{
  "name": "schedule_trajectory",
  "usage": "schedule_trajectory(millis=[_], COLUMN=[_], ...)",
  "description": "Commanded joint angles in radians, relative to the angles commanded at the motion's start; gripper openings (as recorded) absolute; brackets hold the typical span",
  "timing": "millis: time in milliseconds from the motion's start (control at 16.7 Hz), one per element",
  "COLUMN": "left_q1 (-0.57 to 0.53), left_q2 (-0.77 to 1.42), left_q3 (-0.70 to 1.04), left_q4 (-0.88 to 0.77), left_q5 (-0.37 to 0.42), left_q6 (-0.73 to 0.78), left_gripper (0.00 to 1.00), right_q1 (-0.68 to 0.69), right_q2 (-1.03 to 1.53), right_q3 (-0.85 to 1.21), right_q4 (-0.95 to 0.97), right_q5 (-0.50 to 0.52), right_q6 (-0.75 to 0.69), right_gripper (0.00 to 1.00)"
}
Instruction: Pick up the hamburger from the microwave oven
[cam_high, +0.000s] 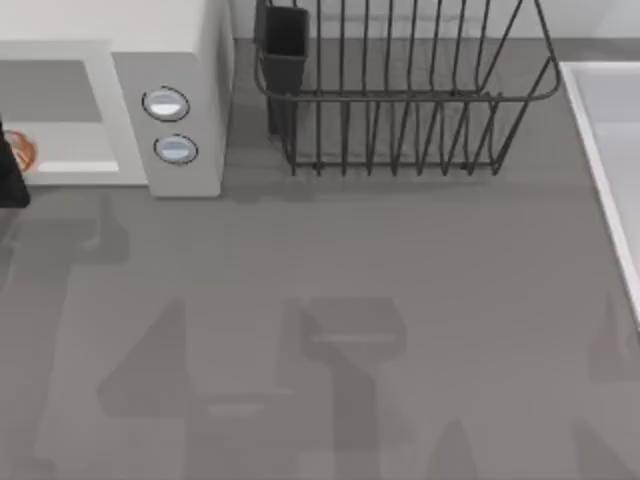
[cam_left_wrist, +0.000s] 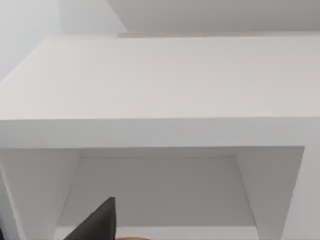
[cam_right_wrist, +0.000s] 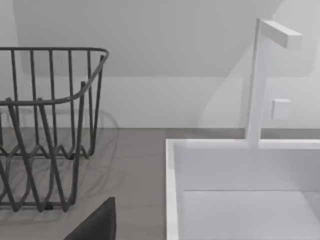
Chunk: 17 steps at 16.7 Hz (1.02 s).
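The off-white microwave oven stands at the table's back left, its door side open onto a grey cavity, with two round knobs on its panel. At the cavity's front edge, at the far left of the top view, a sliver of the orange-brown hamburger shows. My left gripper is a dark shape right against it, partly cut off by the frame edge. A dark part of the same gripper faces the cavity in the left wrist view. A dark part of my right gripper sits between the rack and the sink.
A dark wire dish rack with a dark cup holder stands at the back middle. A white sink with a white faucet lies along the right side. Grey tabletop spreads in front.
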Motion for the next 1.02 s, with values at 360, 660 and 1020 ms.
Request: schedule_trajectory(millis=[360,660,1020], left_q1=[0.056,0.094,0.115], left_q2=[0.706,1.179,1.434], left_q3=[0.235,0.391,0.482], left_q4=[0.336,0.560,0.689], left_q5=[0.064,0.107,0.132], left_q6=[0.025,0.042,0.052], left_gripper=[1.00,1.00,1.00], right_q1=[0.000,0.000,0.000], right_q2=[0.000,0.000,0.000], right_q3=[0.000,0.000,0.000], right_q4=[0.000,0.000,0.000], right_q5=[0.000,0.000,0.000], right_q6=[0.000,0.000,0.000], right_gripper=[1.00,1.00,1.00])
